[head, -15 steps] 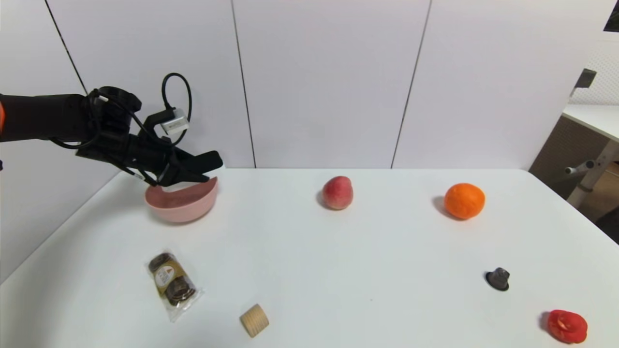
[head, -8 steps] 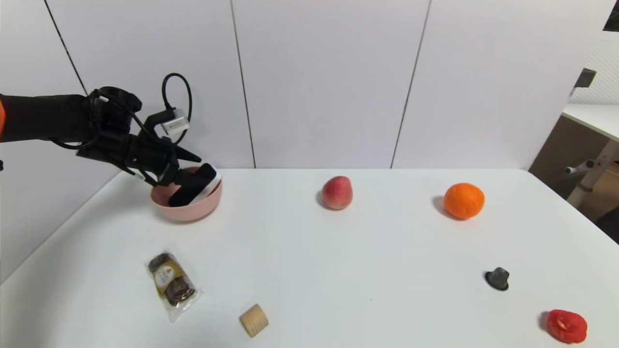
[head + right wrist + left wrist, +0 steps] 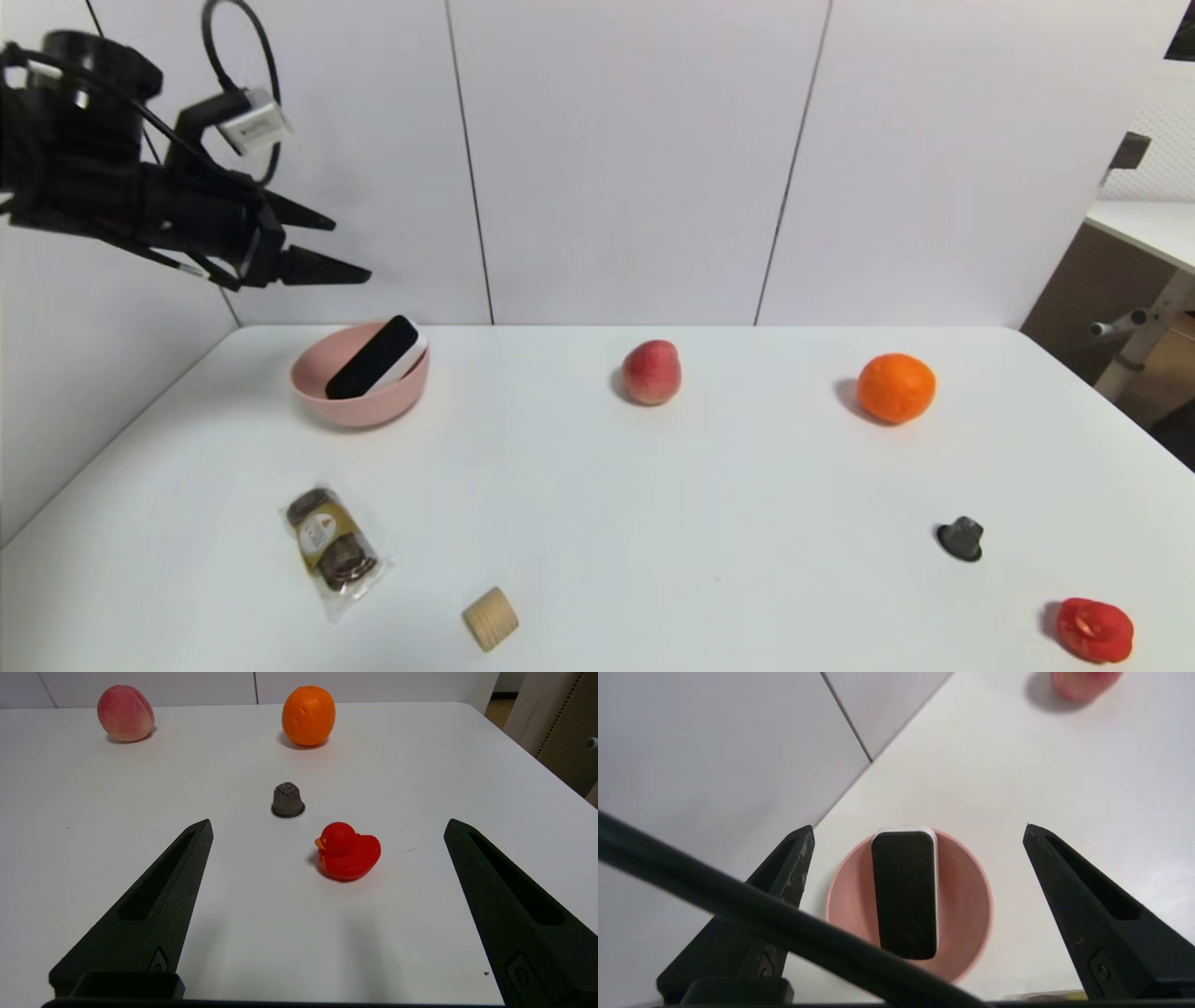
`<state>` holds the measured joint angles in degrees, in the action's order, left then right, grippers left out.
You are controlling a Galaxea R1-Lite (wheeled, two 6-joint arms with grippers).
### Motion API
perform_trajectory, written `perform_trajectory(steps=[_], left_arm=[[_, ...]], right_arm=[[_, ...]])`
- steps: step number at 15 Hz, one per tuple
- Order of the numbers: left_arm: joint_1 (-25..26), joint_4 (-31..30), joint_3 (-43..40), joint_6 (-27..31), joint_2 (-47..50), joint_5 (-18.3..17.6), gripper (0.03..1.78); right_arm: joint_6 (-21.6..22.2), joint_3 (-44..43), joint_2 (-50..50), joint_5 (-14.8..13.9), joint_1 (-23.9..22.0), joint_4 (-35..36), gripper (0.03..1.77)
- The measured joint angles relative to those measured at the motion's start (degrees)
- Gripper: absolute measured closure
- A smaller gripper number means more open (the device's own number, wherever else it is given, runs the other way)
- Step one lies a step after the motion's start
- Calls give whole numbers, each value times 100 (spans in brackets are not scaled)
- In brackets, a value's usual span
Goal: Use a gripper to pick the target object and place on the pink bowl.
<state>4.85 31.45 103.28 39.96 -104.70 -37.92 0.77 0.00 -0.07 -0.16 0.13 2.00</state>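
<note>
Your left end effector (image 3: 331,250) hangs in the air above and to the left of the pink bowl (image 3: 359,403), fingers spread wide with nothing between them; the wrist view looks straight down on the bowl through the gap. Your right end effector (image 3: 327,826) is also wide open and empty, low over the tabletop (image 3: 653,523) near the red duck (image 3: 348,851) and the small grey capsule (image 3: 287,799).

The target object (image 3: 375,357) lies in the bowl, but not flat: one end sits down inside and the other leans up on the far-right rim, its black face showing. That is your main risk. The block looks about as long as the bowl is wide, so it appears propped, not settled, and a bump to the bowl or tabletop could tip it over the rim. I judge the bowl light enough to slide if an arm brushes it, so keep the left arm high and clear.

The bowl holds nothing besides the block. The peach (image 3: 651,371), orange (image 3: 896,387), snack packet (image 3: 331,549) and wooden cylinder (image 3: 490,618) lie on the tabletop, well apart from it.
</note>
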Motion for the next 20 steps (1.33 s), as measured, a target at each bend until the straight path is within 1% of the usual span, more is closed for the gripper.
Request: perform_trajectory(steps=[1,3,4,6,9,11,12,14,15,17,20], left_arm=[[2,-9,0,-345,286,223,18],[7,-12,-88,-1012,901,850,17],[7,-23,-232,-1290,1220,1175,16],[2,-128,-819,-1822,1921,1842,15],[5,-699,-2271,-2522,2960,2715,14],[2,-1346,-3530,-2809,3673,3305,14],[2,-1699,-4162,-2935,4024,3545,13],[2,-2336,-5355,-3200,4848,3845,12],[2,-2528,-5880,-3283,5272,3913,12],[2,-2727,-6867,-3406,6165,3994,12],[-37,-2812,-8154,-3552,7472,4038,12]], right_arm=[[0,0,0,-5,0,0,9],[0,0,0,-2,-4,0,9],[2,0,0,-2,-2,0,9],[5,0,0,-5,0,0,9],[2,0,0,-2,-2,0,9],[2,0,0,-2,-2,0,9],[-2,0,0,-2,-2,0,9],[2,0,0,-2,-2,0,9],[2,0,0,-2,-2,0,9],[0,0,0,-2,-4,0,9],[0,0,0,-2,-2,-2,9]])
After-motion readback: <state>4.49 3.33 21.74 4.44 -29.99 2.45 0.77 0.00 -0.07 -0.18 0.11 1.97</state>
